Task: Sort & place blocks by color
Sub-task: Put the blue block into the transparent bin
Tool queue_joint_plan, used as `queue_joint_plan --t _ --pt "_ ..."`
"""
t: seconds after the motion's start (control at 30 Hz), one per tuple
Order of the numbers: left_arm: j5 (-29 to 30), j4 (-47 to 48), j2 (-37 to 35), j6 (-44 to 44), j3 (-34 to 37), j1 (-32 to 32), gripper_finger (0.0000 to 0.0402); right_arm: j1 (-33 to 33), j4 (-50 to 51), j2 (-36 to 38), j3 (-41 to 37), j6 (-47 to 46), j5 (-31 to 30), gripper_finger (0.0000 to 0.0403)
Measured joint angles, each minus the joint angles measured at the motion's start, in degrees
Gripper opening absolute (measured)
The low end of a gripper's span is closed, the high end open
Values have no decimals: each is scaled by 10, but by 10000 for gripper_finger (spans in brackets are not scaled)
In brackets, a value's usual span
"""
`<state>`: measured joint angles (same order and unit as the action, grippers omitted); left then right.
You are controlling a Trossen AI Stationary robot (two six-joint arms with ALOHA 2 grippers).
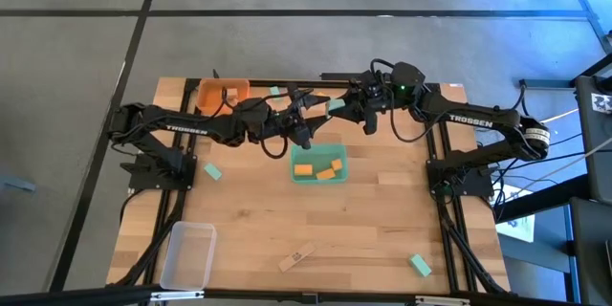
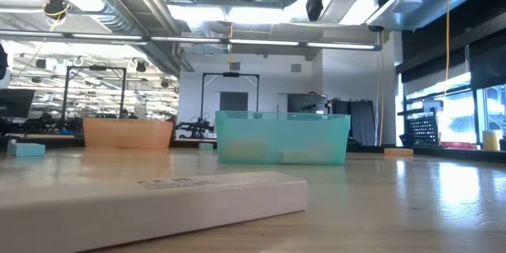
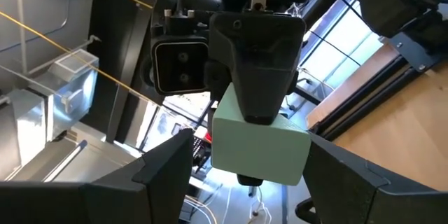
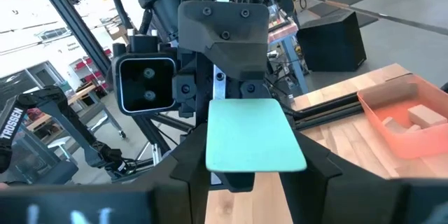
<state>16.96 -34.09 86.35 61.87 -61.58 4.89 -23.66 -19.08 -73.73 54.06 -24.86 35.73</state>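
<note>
above the green tray (image 1: 318, 164), in the high view, the left gripper (image 1: 304, 107) and right gripper (image 1: 346, 107) meet nose to nose, a mint-green block (image 1: 336, 104) between them; orange blocks (image 1: 326, 172) lie inside the tray. low view: both grippers hang above the tray, out of clear sight. left wrist view: its fingers (image 3: 164, 164) stand released either side of the block, which the right gripper grasps. right wrist view: jaws clenched on the block. for a clean handover, i judge the left should close squarely before the right lets go.
</note>
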Motion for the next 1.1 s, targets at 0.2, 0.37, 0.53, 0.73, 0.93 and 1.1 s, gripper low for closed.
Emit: queue_joint_plan --t 0.2,0.37,0.53,0.73,0.93,1.1 --pt "-20 0 0 0 0 7 245 0 0 0 0 -1 -1 131" --pt "-37 0 0 1 0 8 245 0 0 0 0 -1 1 131" --pt "-44 -1 0 1 0 8 244 0 1 0 0 -1 0 131" --pt "-42 -3 6 2 -1 9 215 0 2 0 -1 -2 -2 131" --pt "-42 -8 16 2 -1 9 175 0 2 -1 -2 -2 -4 131" --pt "-41 -10 16 3 -1 9 172 0 2 -1 -2 -2 -1 131"
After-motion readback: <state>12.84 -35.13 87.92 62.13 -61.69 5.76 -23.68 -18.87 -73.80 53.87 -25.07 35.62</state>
